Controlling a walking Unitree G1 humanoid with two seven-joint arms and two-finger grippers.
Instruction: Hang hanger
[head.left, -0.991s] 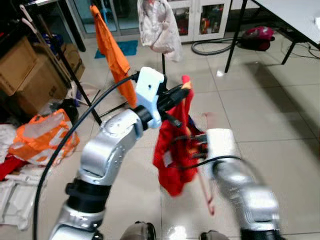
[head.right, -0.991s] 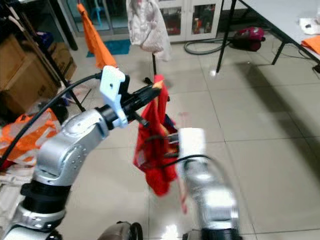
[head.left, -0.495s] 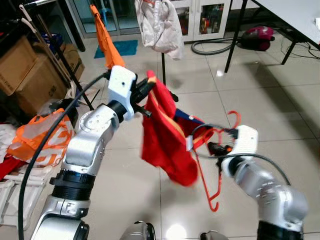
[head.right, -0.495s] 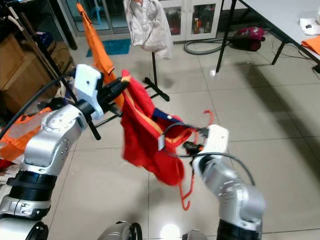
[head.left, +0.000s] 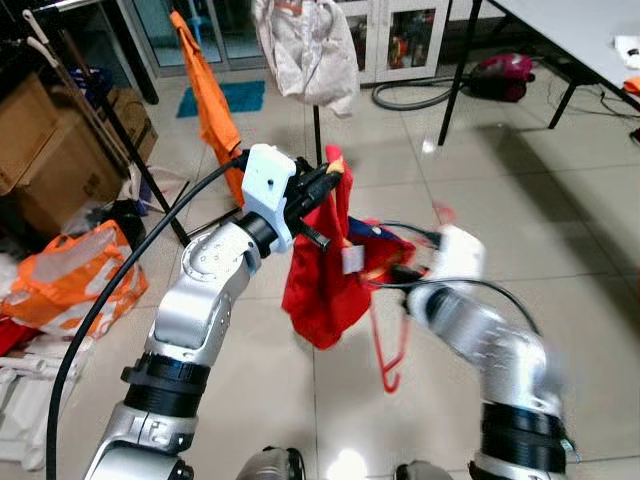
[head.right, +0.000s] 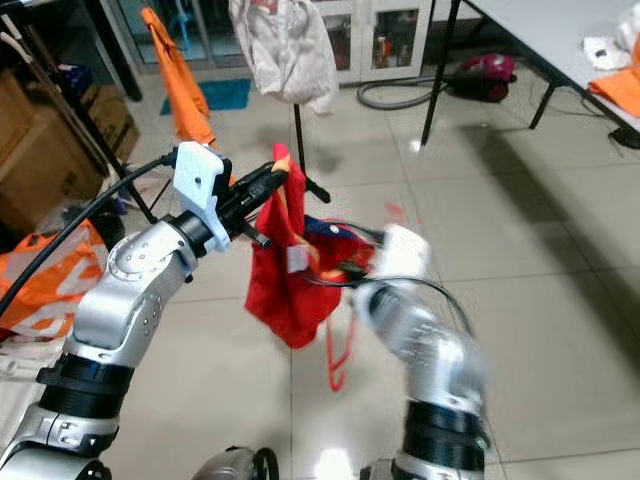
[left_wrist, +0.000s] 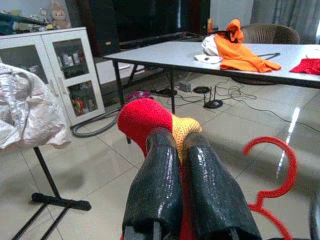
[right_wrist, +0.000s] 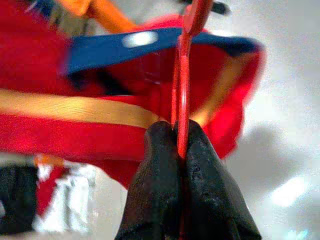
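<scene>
Tiled floor (head.left: 560, 230), cluttered room, drying rack (head.left: 318, 140) with pale garment (head.left: 305, 45) behind.

- Left end effector (left_wrist: 177, 145): fingers pressed together on collar edge of red garment (head.left: 320, 275), lifted high so cloth hangs free and neck opening faces hanger.
- Right end effector (right_wrist: 177, 135): clamped on thin bar of red hanger (head.left: 388, 345), held just beside garment, hook (left_wrist: 272, 165) up; hanger partly inside cloth, lower part dangling below.
- Judgement: garment being threaded onto hanger; hanging on rack not yet done.
</scene>
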